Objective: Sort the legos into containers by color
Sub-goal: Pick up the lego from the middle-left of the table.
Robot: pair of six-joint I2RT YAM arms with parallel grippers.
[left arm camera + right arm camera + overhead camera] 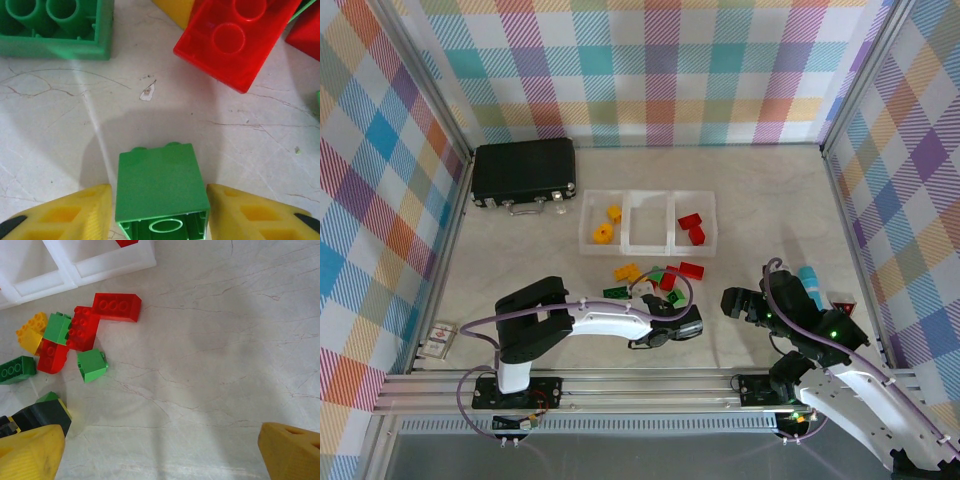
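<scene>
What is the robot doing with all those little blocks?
It is sorting legos by color into three joined trays. Two yellow-orange legos lie in the left tray, two red legos in the right; the middle is empty. The left end effector has its fingers on both sides of a green lego on the table. The right end effector hangs open nearby.

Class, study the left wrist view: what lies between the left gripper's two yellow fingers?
A green brick lies on the table between the fingers, as the left wrist view shows.
</scene>
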